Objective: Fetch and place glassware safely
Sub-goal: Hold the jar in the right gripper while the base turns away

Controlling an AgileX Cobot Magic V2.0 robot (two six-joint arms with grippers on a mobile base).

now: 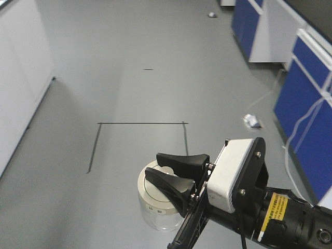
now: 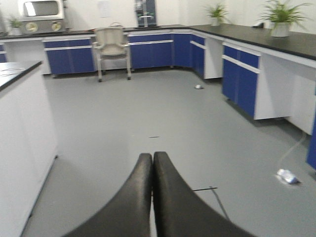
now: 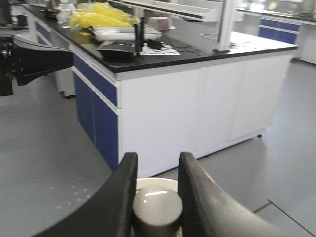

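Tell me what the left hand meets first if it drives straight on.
Nothing close: the left hand points over open grey floor; the far blue-fronted cabinets probably come first, depth unclear.

The left gripper has its 2 black fingers pressed together above the grey floor. Far off, a beige chair fronts blue cabinets; a white floor socket with a cable lies right.

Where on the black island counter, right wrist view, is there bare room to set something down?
Room for the jar: the near right corner of the counter, between the white post and the edge, looks bare. Its left end is crowded with yellow bags, a tray and papers.
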